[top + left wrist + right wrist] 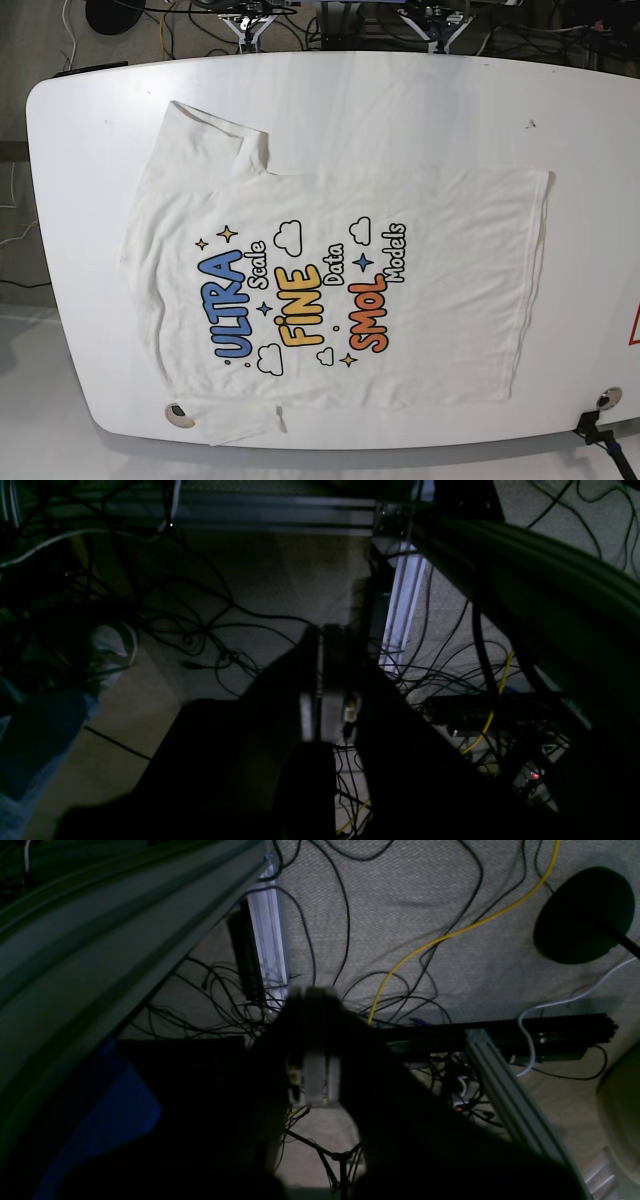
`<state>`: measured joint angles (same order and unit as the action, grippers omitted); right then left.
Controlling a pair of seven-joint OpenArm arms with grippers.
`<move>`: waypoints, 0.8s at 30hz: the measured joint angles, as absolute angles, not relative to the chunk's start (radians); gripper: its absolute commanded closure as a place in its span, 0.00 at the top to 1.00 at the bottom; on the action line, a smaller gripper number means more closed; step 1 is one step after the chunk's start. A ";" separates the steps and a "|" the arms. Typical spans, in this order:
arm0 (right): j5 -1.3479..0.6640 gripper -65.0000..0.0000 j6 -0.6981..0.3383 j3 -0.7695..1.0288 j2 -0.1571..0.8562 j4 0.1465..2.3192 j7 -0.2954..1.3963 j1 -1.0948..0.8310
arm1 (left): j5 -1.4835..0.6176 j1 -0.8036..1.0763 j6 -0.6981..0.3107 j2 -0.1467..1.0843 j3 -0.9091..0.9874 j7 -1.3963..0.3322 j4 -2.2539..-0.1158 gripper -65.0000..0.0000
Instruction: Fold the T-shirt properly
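left gripper [325,680]: fingers pressed together, nothing between them; it hangs below the table edge, pointing down at the carpeted floor [280,575].
right gripper [312,1040]: jaws closed as well, empty; it too hangs off the table over the floor, touching nothing.
T-shirt [330,290]: lies flat and unfolded, print side up, on the white table [420,95] in the base view. Neck end toward 9 o'clock, hem toward 3 o'clock. One sleeve spreads toward 11 o'clock; the other, at 7 o'clock, hangs partly over the near table edge.
print [300,305]: "ULTRA" in blue, "FINE" in yellow, "SMOL" in orange, with clouds and stars, running from 7 toward 1 o'clock.
arms in the base view: neither gripper shows over the table; the two grippers appear at 11 and 1 o'clock, beyond the far edge.
left wrist surroundings: black cables [210,630] tangled on the floor at 9 to 12 o'clock, an aluminium frame rail [402,600] at 1 o'clock, a yellow cable [492,705] at 4 o'clock.
right wrist surroundings: a yellow cable [450,932] running toward 1 o'clock, a dark round stand base [582,915] at 2 o'clock, a frame rail [505,1090] at 4 o'clock.
table surface: a small round hole [178,413] at 7 o'clock, touching the shirt's edge.
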<state>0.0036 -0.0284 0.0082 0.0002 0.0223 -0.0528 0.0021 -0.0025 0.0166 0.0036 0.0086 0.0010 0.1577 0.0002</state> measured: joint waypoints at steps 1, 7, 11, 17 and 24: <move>0.003 0.00 -0.027 0.008 0.001 0.021 -0.053 0.002 | -0.002 0.017 0.004 0.009 0.001 0.157 0.000 0.00; 0.003 0.00 -0.027 0.012 0.000 0.023 -0.049 -0.001 | -0.002 0.017 0.004 0.008 0.006 0.159 0.000 0.00; 0.003 0.00 -0.027 0.012 0.001 0.025 -0.049 0.000 | -0.001 0.017 0.004 0.009 0.003 0.159 0.000 0.00; 0.001 0.00 -0.030 0.012 0.002 0.030 -0.049 -0.003 | -0.002 0.016 0.004 0.009 0.007 0.159 0.000 0.00; 0.000 0.00 -0.030 0.014 0.002 0.038 -0.048 -0.003 | -0.001 0.011 0.003 0.009 0.009 0.170 0.000 0.00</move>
<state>-0.0002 -0.0296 0.0139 0.0021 0.0383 -0.0483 -0.0029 -0.0013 0.0113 0.0032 0.0086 0.0093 0.1699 0.0002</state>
